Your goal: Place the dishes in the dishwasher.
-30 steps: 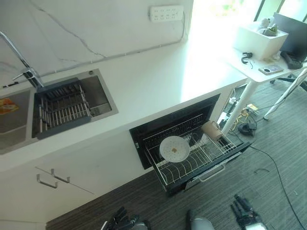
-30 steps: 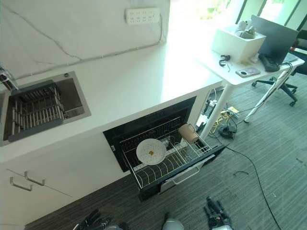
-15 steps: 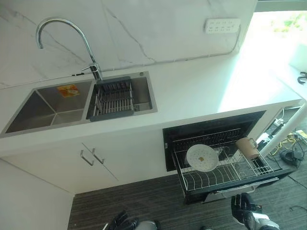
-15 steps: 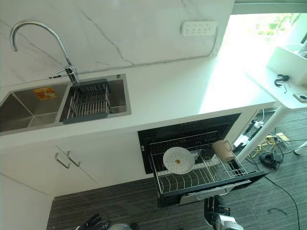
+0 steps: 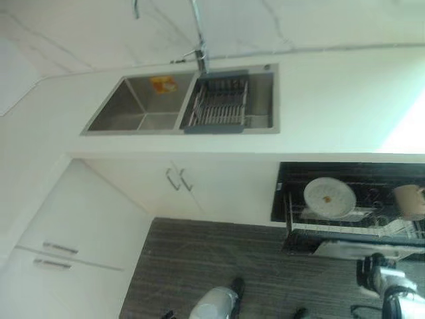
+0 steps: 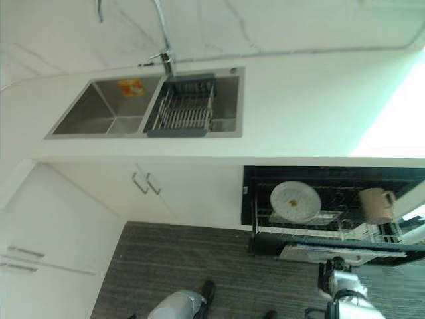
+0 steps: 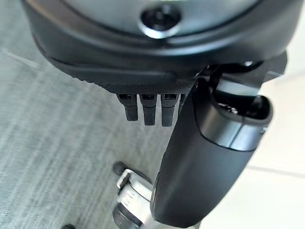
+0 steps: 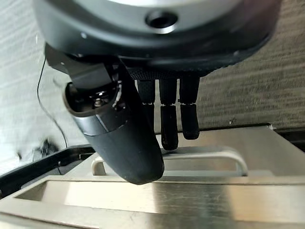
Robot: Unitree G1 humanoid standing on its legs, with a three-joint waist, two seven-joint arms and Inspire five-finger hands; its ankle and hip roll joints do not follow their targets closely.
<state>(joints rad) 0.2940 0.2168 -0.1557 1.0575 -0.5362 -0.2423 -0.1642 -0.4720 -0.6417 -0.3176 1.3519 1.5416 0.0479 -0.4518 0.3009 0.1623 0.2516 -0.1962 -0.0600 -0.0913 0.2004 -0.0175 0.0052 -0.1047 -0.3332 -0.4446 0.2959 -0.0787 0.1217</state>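
plate: a white plate (image 5: 329, 197) stands in the pulled-out dishwasher rack (image 5: 352, 222), toward its left end.
cup: a tan cup (image 6: 376, 205) lies on its side at the rack's right end, well apart from the plate.
right hand: right hand (image 8: 164, 117) hangs just in front of the dishwasher's steel front handle (image 8: 190, 157); fingers (image 8: 169, 121) held straight and together, holding nothing.
left hand: left hand (image 7: 200, 157) hangs low over the floor (image 5: 219, 259); fingers straight, empty.
desk: sink (image 5: 143, 106) holds an empty-looking drainer basket (image 5: 219, 106).
stage: judged as loading done, drawer not yet closed.
risk: a hard or off-centre push could jam the rack, rattle the plate over or roll the cup.
risk: fingers could slip off the handle.
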